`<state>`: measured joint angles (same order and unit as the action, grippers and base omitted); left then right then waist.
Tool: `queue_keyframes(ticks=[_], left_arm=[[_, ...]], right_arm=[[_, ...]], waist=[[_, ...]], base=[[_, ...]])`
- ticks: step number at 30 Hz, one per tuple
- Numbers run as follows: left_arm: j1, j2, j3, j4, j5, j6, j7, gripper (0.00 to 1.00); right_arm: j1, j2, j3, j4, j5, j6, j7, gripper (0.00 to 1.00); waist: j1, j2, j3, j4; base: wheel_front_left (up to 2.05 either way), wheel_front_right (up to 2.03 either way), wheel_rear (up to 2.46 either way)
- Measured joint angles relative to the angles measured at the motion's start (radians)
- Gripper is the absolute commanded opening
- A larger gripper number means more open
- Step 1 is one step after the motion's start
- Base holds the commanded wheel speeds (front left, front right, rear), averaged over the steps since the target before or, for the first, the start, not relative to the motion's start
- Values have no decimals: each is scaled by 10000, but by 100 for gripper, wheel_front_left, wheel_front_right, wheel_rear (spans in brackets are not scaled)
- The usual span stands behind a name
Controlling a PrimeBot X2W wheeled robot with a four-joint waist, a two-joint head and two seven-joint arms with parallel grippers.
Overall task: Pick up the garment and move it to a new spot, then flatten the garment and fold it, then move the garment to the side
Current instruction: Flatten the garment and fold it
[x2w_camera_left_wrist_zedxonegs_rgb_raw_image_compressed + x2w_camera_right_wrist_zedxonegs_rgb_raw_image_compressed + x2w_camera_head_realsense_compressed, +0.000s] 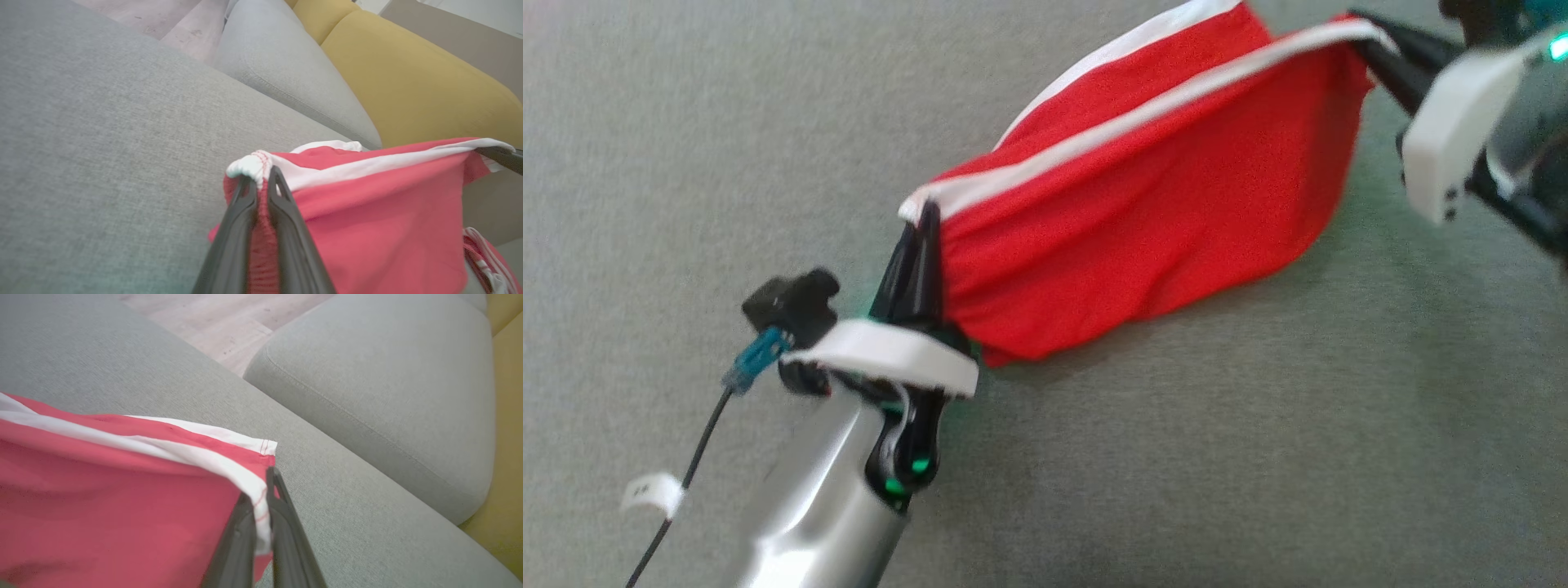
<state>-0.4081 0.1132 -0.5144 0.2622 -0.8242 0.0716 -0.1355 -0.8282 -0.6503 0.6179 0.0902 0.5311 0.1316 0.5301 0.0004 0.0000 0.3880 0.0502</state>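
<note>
Head view: garment [1143, 220] held taut, left fingers [913, 273] and right fingers [1392, 61] clamped on corners. Relocation judged underway; flat lowering onto cushion [686, 122] needed.

One garment [1143, 220], two tools [929, 216] [1364, 45]

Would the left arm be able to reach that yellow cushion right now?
Probably not: the left arm has its jaws shut on the red garment, which the right arm also holds taut.

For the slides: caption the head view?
Left gripper and right gripper hold the red garment stretched by its white edge over a grey cushion.
</note>
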Motion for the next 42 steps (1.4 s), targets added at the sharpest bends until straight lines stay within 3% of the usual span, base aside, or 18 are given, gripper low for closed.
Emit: queue_keyframes(ticks=[6, 7, 8, 9, 10, 18, 23, 28, 32, 38, 42], left_arm=[[-1147, -502, -15, 1241, -35, -295, -546, 0], [-1334, -573, -17, 1377, -35, -345, -644, 11], [-1545, -619, -23, 1523, -35, -420, -729, 33], [-1752, -646, -29, 1651, -48, -474, -786, 59], [-1939, -669, -40, 1804, -138, -543, -813, 100], [-1974, -706, -416, 2460, -291, -874, -1049, 100], [-885, -224, -493, 2171, 527, -980, -1139, 100], [405, 458, 663, 1248, 1816, -876, -1154, 100], [706, 637, 1586, 692, 2955, -807, -1168, 100], [642, 589, 2412, 428, 4240, -928, -1168, 100], [540, 244, 2742, 426, 4623, -1189, -1168, 100]], right_arm=[[-1930, 63, 1501, 1776, 426, 0, -552, 0], [-2147, 67, 1682, 2040, 491, 0, -640, 0], [-2336, 86, 1864, 2314, 531, 0, -744, 1], [-2487, 111, 2015, 2552, 587, 0, -894, 63], [-2606, 146, 2163, 2792, 642, 0, -1060, 100], [-2775, 424, 3024, 3850, 1586, 0, -2146, 100], [-2354, 372, 2821, 4057, 2700, 0, -2462, 100], [-1331, 347, 2661, 4180, 3160, 0, -2594, 100], [-923, 470, 2130, 4600, 3407, 0, -2798, 100], [-902, 1227, 1266, 5689, 3641, 0, -2940, 100], [-1059, 1626, 700, 7101, 3101, 0, -2826, 100]], waist=[[-1, 0, 730, 520], [-1, 0, 818, 605], [-1, 0, 898, 687], [-1, 0, 964, 761], [-1, 0, 1016, 829], [-4, 0, 753, 964], [-5, 0, 172, 905], [-6, 0, -397, 826], [-7, 0, -639, 810], [-5, 0, -435, 997], [-3, 0, -208, 1225]], base=[[0, 0, 0], [0, 0, 0], [0, 0, 0], [0, 0, 0], [0, 0, 0], [0, 0, 0], [0, 0, 0], [0, 0, 0], [0, 0, 0], [0, 0, 0], [0, 0, 0]])
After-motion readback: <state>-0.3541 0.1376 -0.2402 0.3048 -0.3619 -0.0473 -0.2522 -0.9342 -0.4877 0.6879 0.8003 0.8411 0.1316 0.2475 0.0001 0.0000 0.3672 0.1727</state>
